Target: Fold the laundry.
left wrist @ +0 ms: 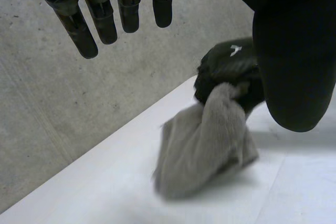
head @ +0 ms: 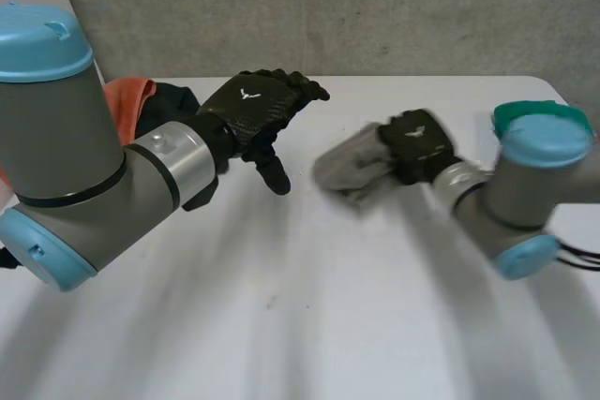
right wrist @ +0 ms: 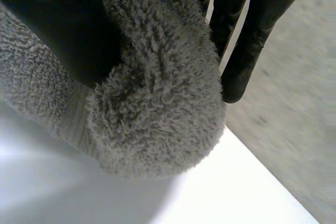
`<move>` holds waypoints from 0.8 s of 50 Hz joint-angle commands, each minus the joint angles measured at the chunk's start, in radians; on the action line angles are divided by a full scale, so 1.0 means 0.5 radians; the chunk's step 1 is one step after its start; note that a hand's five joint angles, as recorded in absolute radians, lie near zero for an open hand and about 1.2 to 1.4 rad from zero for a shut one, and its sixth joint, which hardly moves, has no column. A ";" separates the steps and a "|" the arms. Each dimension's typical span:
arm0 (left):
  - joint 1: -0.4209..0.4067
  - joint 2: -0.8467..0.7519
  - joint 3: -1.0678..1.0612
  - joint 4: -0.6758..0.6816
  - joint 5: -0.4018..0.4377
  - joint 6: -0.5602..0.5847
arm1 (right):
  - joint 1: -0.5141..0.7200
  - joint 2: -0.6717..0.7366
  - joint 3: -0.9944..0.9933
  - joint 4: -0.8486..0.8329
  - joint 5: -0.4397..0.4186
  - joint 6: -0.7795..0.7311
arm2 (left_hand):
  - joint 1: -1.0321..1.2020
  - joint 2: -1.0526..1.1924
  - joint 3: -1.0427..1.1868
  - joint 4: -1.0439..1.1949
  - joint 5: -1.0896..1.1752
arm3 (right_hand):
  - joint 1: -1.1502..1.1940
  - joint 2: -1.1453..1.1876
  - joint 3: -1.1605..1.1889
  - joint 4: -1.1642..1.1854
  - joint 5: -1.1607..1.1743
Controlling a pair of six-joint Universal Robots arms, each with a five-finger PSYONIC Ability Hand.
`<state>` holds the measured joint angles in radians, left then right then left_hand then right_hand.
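Gripping a bunched grey towel [head: 349,166], the right hand [head: 417,145] had its fingers closed round one end of the cloth. The rest of the towel hung out past its fingertips, toward the left hand [head: 255,111].

The left wrist view gave the clearest look at that grasp. The towel's upper end was gathered into the right hand's curled fingers, and the loose part sagged below it toward the white table [head: 300,325] (I could not tell whether the lowest fold touched the surface).

The right wrist view gave the texture instead. A thick looped pile bulged under the palm, a flat woven band [right wrist: 77,125] ran near the hem, and the dark fingers [right wrist: 247,51] reached down beside the wad. The table's edge lay just past them.

The left hand held nothing. In its own wrist view its fingers [left wrist: 100,22] hung straight and spread, with the thumb [left wrist: 294,61] well off to one side and the towel lying beyond the fingertips, apart from them.

The head view added what lay behind the left hand, by its forearm: an orange cloth [head: 127,96] and a dark cloth [head: 174,100] heaped together at the table's far side, well apart from the towel.
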<state>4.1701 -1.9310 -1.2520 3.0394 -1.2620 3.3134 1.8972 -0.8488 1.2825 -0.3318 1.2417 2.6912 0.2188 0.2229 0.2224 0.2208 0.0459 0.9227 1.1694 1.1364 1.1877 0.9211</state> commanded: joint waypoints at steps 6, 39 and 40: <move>0.014 0.006 -0.052 0.002 0.002 -0.003 | -0.585 -0.033 -0.098 0.023 -0.673 -0.287 | 0.066 0.058 0.058 0.062 0.062 | 0.947 0.454 0.520 0.417 0.601; 0.011 0.006 -0.052 0.017 -0.026 -0.061 | -1.189 1.111 -1.663 -0.603 -0.842 0.778 | 0.078 0.069 0.070 0.074 0.074 | 0.947 0.454 0.520 0.417 0.601; 0.011 0.006 -0.052 0.020 -0.026 -0.070 | -1.202 1.133 -1.651 -0.603 -0.857 0.778 | 0.083 0.075 0.076 0.079 0.080 | 0.947 0.454 0.520 0.417 0.601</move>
<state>4.1754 -1.9269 -1.2769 3.0433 -1.2712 3.3003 1.3295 -0.3709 0.4410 -0.6211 0.8778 3.0773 0.2201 0.2232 0.2231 0.2209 0.0481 0.9215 1.1694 1.1564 1.1915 0.9387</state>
